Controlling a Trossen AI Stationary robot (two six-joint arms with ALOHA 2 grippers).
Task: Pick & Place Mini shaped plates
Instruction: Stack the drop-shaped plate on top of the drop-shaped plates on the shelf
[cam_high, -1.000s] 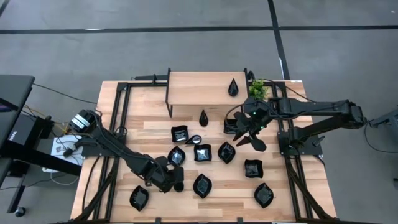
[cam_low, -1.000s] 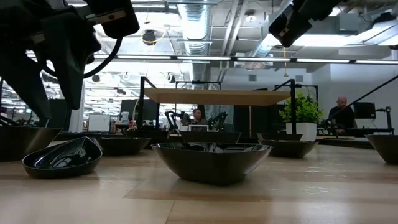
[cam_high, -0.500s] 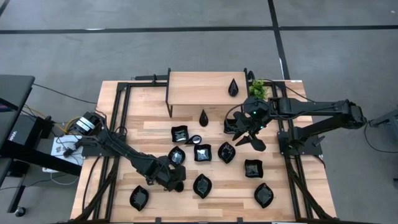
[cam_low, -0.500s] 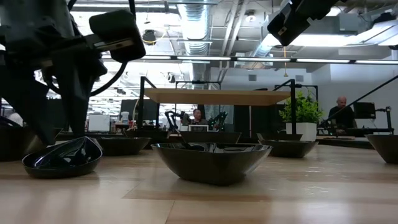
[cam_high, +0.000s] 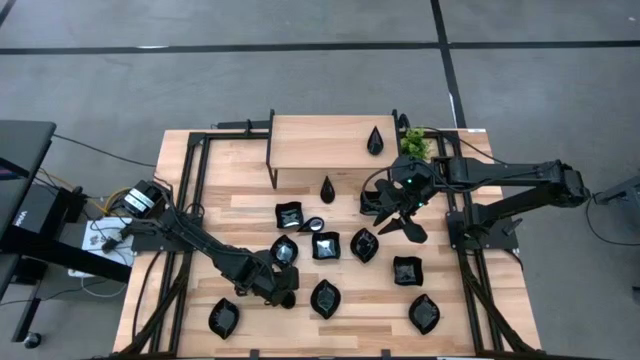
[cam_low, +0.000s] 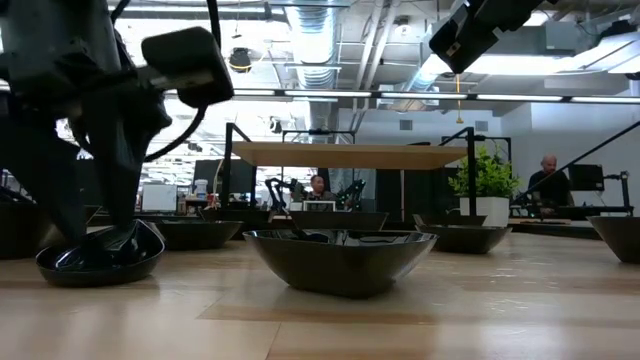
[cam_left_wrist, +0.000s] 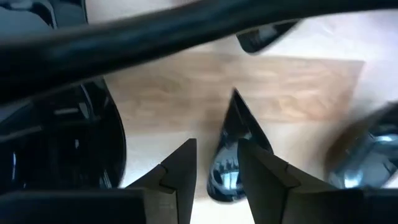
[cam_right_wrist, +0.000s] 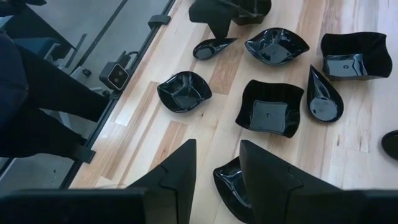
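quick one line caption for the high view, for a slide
Left gripper lowered over a teardrop plate near the table's front; right gripper waits above the black plates.

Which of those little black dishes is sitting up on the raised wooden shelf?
Only one: the narrow teardrop dish near the shelf's right end, beside the green plant. All the other dishes lie on the tabletop.
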